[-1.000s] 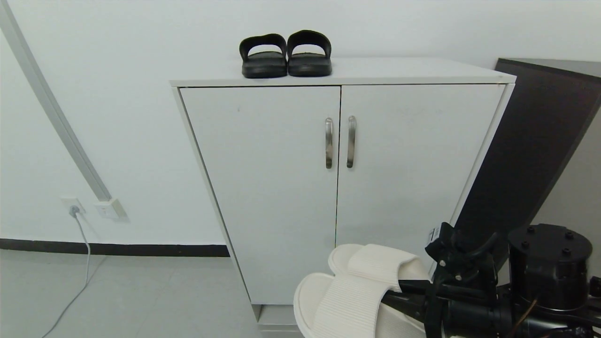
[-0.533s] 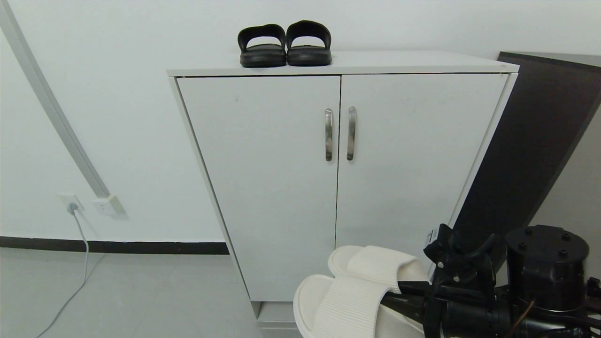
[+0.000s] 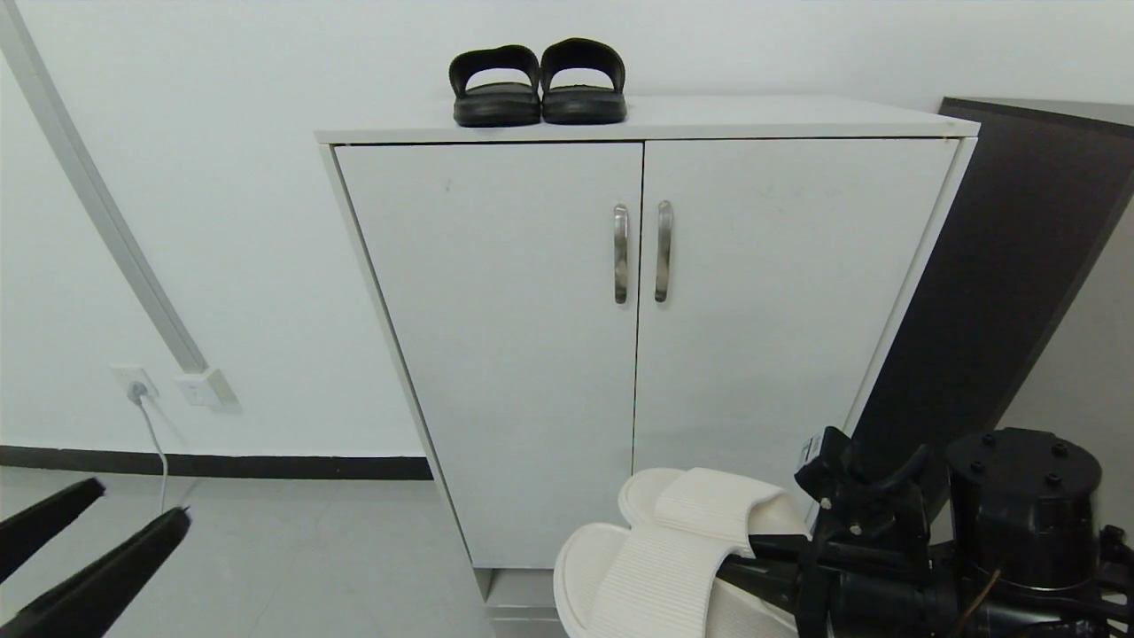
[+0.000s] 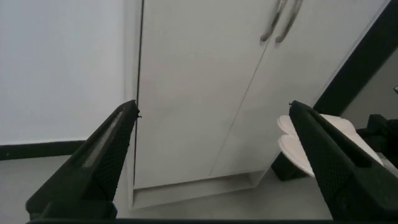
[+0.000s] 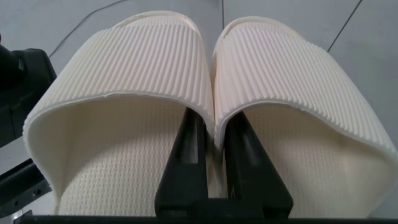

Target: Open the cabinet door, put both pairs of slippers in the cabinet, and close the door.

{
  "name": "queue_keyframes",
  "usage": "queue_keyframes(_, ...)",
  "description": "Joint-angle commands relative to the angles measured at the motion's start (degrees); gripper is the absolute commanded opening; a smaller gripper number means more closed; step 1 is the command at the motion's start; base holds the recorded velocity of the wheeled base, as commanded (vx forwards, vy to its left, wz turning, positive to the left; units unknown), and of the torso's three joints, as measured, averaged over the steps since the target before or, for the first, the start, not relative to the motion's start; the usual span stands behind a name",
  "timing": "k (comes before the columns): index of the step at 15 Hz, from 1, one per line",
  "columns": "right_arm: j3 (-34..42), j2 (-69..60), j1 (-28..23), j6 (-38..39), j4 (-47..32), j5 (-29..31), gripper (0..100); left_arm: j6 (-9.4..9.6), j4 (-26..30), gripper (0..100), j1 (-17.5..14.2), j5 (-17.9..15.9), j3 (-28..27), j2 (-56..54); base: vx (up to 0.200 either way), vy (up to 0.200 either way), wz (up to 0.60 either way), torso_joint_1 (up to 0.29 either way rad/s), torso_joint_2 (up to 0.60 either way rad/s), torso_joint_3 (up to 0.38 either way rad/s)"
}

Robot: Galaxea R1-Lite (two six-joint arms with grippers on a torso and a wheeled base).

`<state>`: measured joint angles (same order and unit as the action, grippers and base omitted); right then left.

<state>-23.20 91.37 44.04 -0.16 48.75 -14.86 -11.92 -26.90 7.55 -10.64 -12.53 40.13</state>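
While the right gripper point(image 3: 740, 554) is pinching the white slippers point(image 3: 656, 549), the left gripper point(image 3: 133, 503), spread wide, is low and to the left of the cabinet, well away from the left door's handle point(image 3: 620, 253).

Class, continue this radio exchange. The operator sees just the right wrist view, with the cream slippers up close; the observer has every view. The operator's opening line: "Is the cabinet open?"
Observer: No, both cabinet doors are shut.
Operator: I hold the cream slippers. Where is the other pair?
Observer: The black slippers sit side by side on top of the cabinet, left of its middle.
Operator: And the left pincer?
Observer: The left pincer is open and holds nothing, low and to the left of the cabinet.
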Motion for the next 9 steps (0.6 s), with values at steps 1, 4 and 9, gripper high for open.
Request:
queue_keyframes(1,0.0,0.39,-0.01,-0.02,0.03,-0.08,0,0.06,-9.39,100,3.09,-0.87,-0.3,15.94,0.0,0.0,0.0,0.0,0.0,0.0)
queue_keyframes(4,-0.27,1.27,-0.01,-0.02,1.26,0.01,0,0.41,-12.65,100,11.97,0.45,-6.36,24.47,0.0,0.0,0.0,0.0,0.0,0.0)
queue_keyframes(9,0.26,1.36,-0.28,0.07,1.96,0.01,0,0.15,-12.73,100,22.07,4.49,-18.23,34.05,0.0,0.0,0.0,0.0,0.0,0.0)
